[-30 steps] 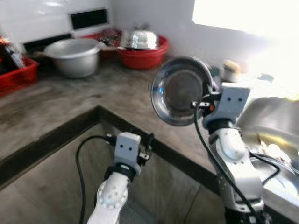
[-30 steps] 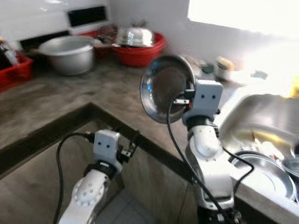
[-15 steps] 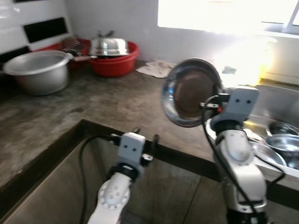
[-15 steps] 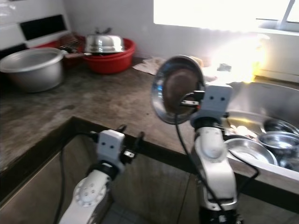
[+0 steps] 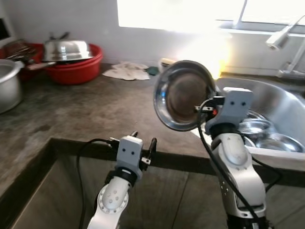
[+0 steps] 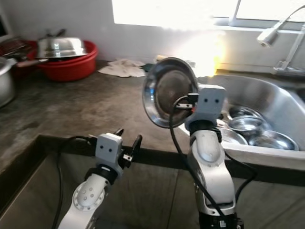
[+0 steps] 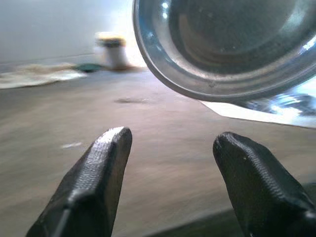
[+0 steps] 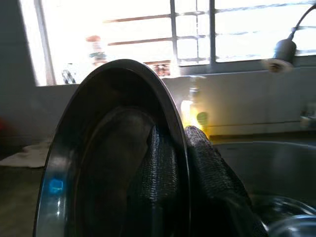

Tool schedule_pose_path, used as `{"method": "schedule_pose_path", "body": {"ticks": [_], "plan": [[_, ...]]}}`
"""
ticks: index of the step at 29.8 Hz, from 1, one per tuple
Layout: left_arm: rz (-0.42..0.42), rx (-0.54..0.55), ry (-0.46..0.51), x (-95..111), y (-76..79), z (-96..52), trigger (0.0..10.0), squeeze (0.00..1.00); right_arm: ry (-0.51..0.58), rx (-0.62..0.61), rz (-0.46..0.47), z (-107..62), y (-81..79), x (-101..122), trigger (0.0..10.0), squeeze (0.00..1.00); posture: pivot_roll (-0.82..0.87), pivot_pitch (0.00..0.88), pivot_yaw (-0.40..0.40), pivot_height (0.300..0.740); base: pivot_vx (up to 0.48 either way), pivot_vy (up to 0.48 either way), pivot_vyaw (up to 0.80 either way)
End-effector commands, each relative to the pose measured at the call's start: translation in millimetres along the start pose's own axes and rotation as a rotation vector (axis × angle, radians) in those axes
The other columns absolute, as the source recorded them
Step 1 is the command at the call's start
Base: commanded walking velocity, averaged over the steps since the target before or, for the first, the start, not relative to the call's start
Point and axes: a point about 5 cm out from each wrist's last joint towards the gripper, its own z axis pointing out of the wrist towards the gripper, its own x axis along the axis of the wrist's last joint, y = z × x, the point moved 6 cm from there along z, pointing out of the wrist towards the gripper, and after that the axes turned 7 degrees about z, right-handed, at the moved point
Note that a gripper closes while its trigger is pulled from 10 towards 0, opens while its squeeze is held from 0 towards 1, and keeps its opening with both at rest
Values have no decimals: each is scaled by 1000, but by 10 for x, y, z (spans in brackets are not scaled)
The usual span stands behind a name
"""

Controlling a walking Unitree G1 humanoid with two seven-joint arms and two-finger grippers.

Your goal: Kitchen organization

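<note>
- Left eye view: my right gripper (image 5: 206, 106) is raised in front of the camera and is closed on the rim of a steel plate (image 5: 183, 94). The plate stands almost upright on its edge, with the hollow side turned to the left, above the near edge of the desk (image 5: 86, 114) and just left of the sink (image 5: 279, 102). My left gripper (image 5: 143, 145) is low, at the dark near edge of the desk, and its fingers are apart with nothing between them. Far left on the desk I see a red basin (image 5: 76, 67) with a steel lid (image 5: 66, 49) on it, and a white cloth (image 5: 126, 72) lies to the right of it.
- Right eye view: the same scene. Several steel bowls (image 6: 245, 125) lie inside the sink, and a tap (image 6: 279, 33) stands at the far right under the bright window (image 6: 190, 12).
- Left wrist view: the two black fingers (image 7: 94, 187) are wide open over the grey desk surface and they hold nothing. The steel plate hangs above and beyond them, not touching them. Far behind I can see a small pale jar (image 7: 112, 49).
- Right wrist view: the plate is very close and dark against the window. One finger (image 8: 155, 173) lies on the inner side of the rim and the other on the outer side, so the rim is pinched between them.
</note>
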Motion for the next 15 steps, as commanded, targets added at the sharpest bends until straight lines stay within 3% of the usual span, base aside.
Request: {"method": "schedule_pose_path", "body": {"ticks": [1,3,8,10,15], "plan": [[17,-25,6,26,74,11,10000,0,35,-24,-20,-1,80,91,0,0,114,0,-19,740,0,-469,-788],[16,-26,6,24,79,10,10000,0,39,-27,-25,0,83,98,0,0,114,0,-18,740,0,-465,-700],[14,-32,11,31,84,10,10000,0,41,-30,-43,10,81,102,0,0,114,0,-17,740,0,-462,0],[15,-33,14,40,84,12,10000,0,35,-31,-48,15,80,95,10000,0,114,0,-19,740,0,-450,0],[20,-34,17,45,86,16,10000,0,21,-33,-54,21,91,69,10000,0,112,0,-17,740,0,-435,0]]}}
